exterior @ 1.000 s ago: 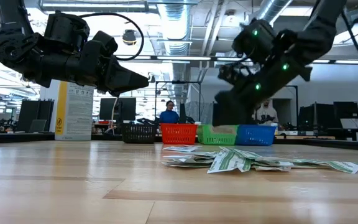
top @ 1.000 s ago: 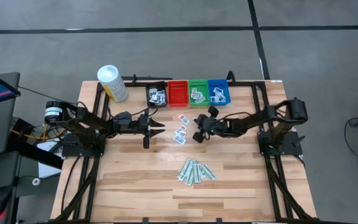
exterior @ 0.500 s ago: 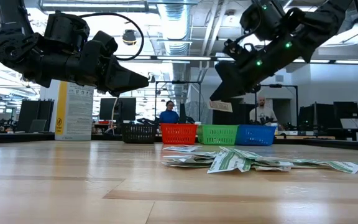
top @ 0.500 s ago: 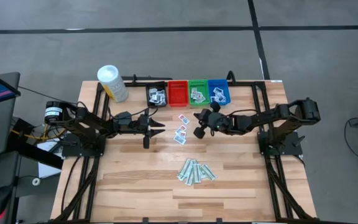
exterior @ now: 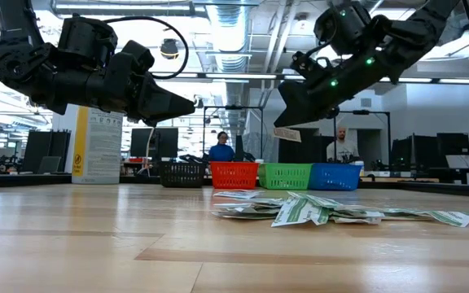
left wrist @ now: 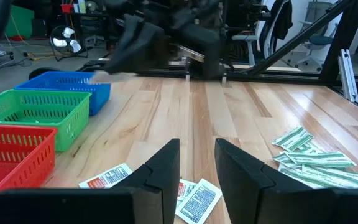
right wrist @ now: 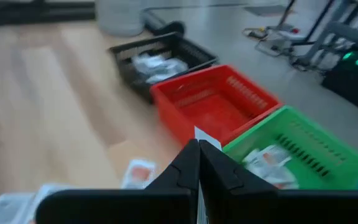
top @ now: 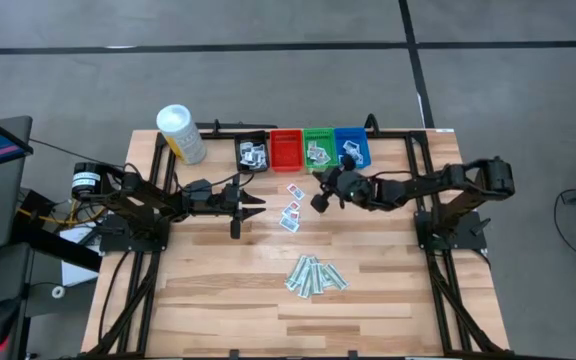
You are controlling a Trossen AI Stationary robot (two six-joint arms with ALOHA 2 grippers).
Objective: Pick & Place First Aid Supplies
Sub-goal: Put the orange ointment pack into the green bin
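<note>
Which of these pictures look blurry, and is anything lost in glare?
Right wrist view: smeared throughout, red bin and green bin soft-edged. Left wrist view: the far arm is blurred, the packets sharp. Low view: ceiling lights glare, arms silhouetted. High view: even, crisp.

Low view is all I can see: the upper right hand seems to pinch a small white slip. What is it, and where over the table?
Observer: A first aid packet. From above, the right hand hangs just in front of the bins.
Visitor: Anything in those bins?
Observer: Its wrist view shows the red bin bare inside and the green bin holding packets.
Visitor: And the other hand?
Observer: The left hand is open, holding nothing, near loose packets.
</note>
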